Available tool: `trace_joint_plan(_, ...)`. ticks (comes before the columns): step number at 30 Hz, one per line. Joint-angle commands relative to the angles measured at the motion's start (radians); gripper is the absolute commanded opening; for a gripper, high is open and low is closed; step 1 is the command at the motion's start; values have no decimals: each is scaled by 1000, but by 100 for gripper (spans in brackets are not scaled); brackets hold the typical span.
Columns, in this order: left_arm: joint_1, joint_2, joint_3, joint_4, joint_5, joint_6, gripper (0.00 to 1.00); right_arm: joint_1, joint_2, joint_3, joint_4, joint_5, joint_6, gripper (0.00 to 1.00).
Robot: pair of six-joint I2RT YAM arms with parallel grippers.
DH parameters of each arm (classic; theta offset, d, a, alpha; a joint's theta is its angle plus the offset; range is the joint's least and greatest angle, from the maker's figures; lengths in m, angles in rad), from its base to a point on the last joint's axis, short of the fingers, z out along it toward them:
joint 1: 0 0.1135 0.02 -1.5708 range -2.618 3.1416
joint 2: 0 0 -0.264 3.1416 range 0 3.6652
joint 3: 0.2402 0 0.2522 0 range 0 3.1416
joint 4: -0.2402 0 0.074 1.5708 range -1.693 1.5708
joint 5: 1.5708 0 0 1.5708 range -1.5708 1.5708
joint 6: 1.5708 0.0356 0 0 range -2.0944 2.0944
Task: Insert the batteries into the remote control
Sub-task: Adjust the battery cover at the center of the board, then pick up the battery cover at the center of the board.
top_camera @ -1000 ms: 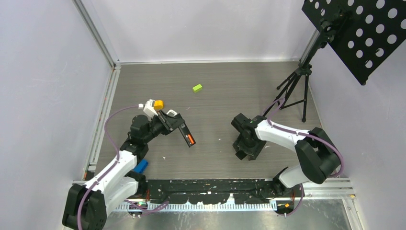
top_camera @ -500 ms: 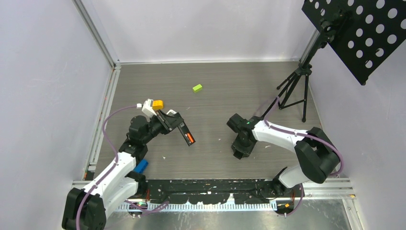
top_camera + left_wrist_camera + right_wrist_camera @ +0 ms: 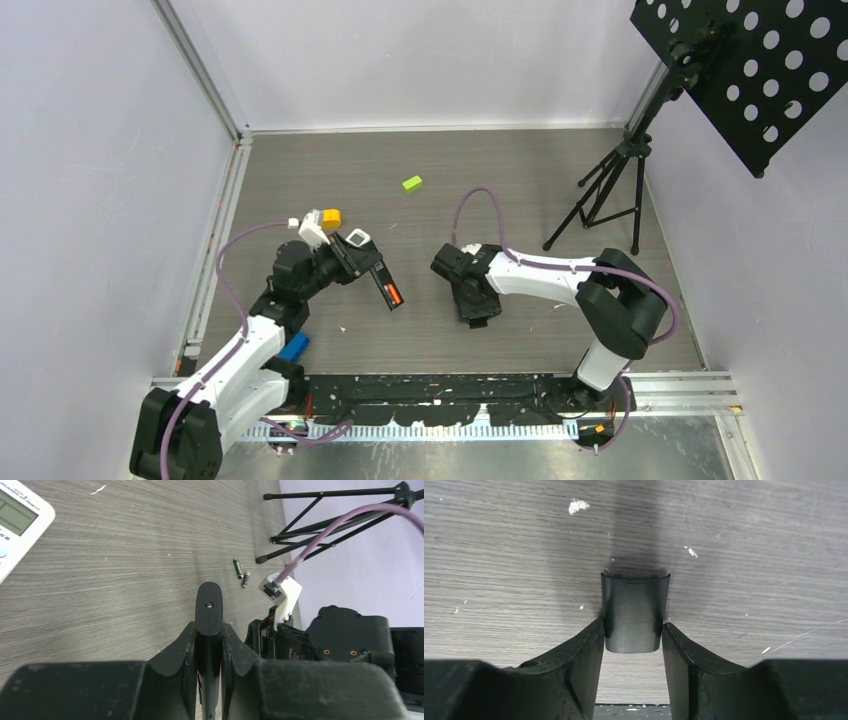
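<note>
My left gripper point(image 3: 368, 270) point(image 3: 209, 629) is shut on a black remote point(image 3: 386, 286), gripping its thin edge point(image 3: 209, 605) and holding it tilted above the table. An orange-red cell point(image 3: 395, 295) shows in its open back. Two small dark batteries point(image 3: 238, 569) point(image 3: 245, 580) lie on the table beyond it, next to the right arm. My right gripper point(image 3: 478, 312) point(image 3: 633, 632) is shut on a dark grey battery cover point(image 3: 634, 612), held flat between its fingertips just over the table, a little right of the remote.
A white device and an orange block lie behind the left gripper. A green block point(image 3: 412, 183) sits mid-table. A blue object point(image 3: 293, 347) is by the left arm. A black tripod point(image 3: 610, 185) stands at the right.
The right arm has moved a little left, and its gripper has turned. The left gripper and remote have barely shifted.
</note>
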Motion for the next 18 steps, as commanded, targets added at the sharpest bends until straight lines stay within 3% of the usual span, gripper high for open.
trace_joint_plan(1,7,-28,49,-35,-36,47,0,7,-1,23,1,39,-115,57)
trace_joint_plan(5,8,-27,60,-63,-40,58,0,6,-36,1,18,43,-78,74)
trace_joint_plan(9,8,-11,70,-66,-32,54,0,7,-73,-38,25,33,23,77)
trace_joint_plan(18,8,104,74,88,50,-18,0,6,-102,-132,79,-14,106,54)
